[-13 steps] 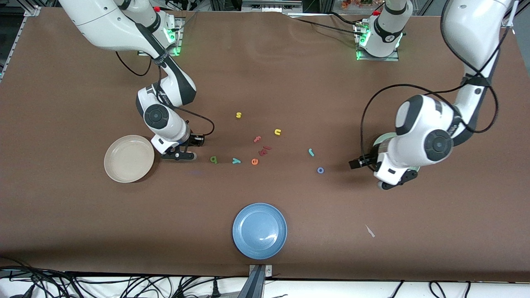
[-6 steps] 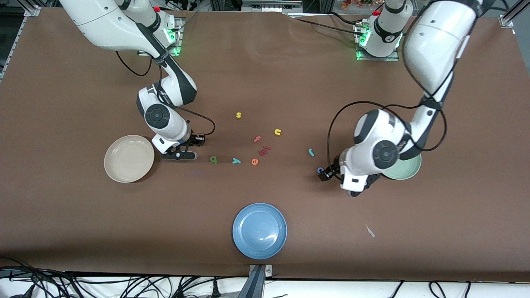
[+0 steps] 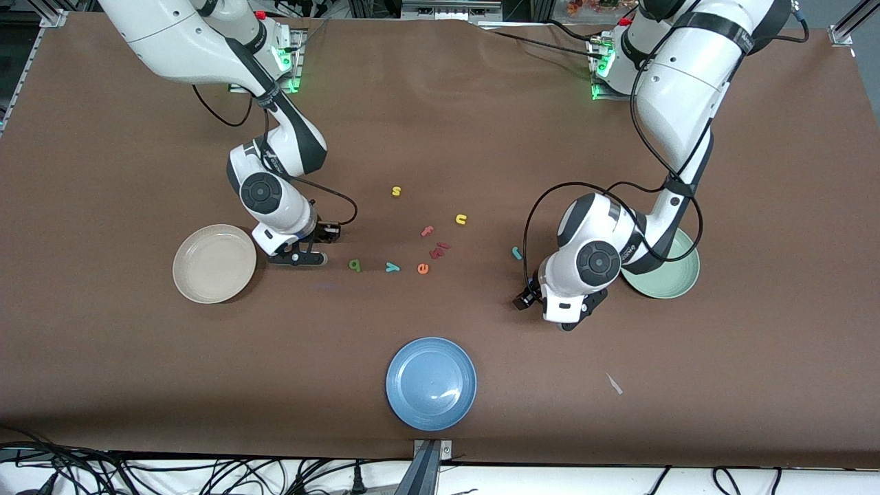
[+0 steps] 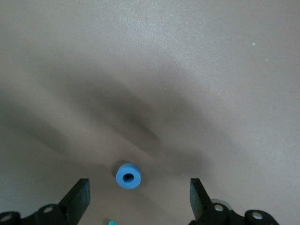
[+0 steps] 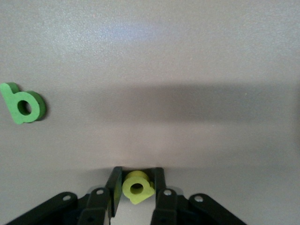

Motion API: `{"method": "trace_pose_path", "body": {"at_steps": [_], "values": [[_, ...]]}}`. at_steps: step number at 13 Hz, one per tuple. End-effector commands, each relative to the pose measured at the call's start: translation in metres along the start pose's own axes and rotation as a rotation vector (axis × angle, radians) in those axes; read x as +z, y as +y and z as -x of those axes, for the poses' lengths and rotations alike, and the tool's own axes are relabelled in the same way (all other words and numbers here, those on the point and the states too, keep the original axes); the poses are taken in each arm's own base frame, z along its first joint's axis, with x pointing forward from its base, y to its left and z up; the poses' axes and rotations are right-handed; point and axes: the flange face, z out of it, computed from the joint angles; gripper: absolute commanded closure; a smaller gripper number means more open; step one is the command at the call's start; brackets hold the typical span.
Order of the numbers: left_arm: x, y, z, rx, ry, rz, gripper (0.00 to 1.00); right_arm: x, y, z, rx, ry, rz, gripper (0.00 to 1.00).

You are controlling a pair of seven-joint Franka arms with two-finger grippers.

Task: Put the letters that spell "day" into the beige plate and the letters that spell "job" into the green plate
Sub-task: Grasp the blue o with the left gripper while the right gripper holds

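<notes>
My right gripper (image 3: 297,257) stands low on the table beside the beige plate (image 3: 184,275), shut on the yellow d (image 5: 137,186). The green b (image 3: 355,265) (image 5: 23,104) and the teal y (image 3: 392,267) lie in a row toward the table's middle. The pink-red k (image 3: 438,251) lies a little farther from the front camera. My left gripper (image 3: 558,311) (image 4: 139,185) hangs open, low over the blue o (image 4: 128,176), which lies between its fingers untouched and is hidden in the front view. The teal j (image 3: 516,254) lies close by. The green plate (image 3: 680,287) is beside the left arm.
An orange e (image 3: 423,269), a pink f (image 3: 427,231), a yellow u (image 3: 460,219) and a yellow s (image 3: 396,191) lie among the letters. A blue plate (image 3: 431,383) sits near the table's front edge. A white scrap (image 3: 614,383) lies toward the left arm's end.
The left arm has swung from over the green plate toward the table's middle and now covers the blue o. The right gripper stayed in place and closed on the yellow d.
</notes>
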Motion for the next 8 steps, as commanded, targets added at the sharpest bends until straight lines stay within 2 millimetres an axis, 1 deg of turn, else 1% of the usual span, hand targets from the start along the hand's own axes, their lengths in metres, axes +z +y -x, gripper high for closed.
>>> {"method": "trace_pose_path", "body": {"at_steps": [1, 2, 3, 4, 6, 7, 8], "values": [[0.006, 0.004, -0.002, -0.004, 0.024, -0.009, 0.15, 0.010, -0.012, 0.002, 0.000, -0.006, -0.009, 0.69], [0.010, 0.002, 0.000, 0.002, 0.021, -0.016, 0.18, 0.011, -0.012, 0.002, -0.001, -0.006, -0.009, 0.71], [0.011, 0.000, 0.000, 0.009, 0.019, -0.022, 0.19, 0.012, -0.012, 0.002, -0.001, -0.004, -0.011, 0.73], [0.011, -0.001, 0.002, 0.018, 0.017, -0.025, 0.22, 0.013, -0.012, 0.002, -0.001, -0.004, -0.012, 0.76], [0.017, -0.004, 0.006, 0.021, 0.006, -0.040, 0.37, 0.008, -0.013, -0.003, -0.003, 0.004, -0.015, 0.79], [0.019, -0.005, 0.007, 0.020, 0.004, -0.044, 0.45, 0.001, -0.014, -0.007, -0.012, 0.014, -0.018, 0.80], [0.020, -0.006, 0.007, 0.020, 0.003, -0.047, 0.47, -0.008, -0.010, -0.014, -0.010, 0.004, -0.007, 0.80]]}}
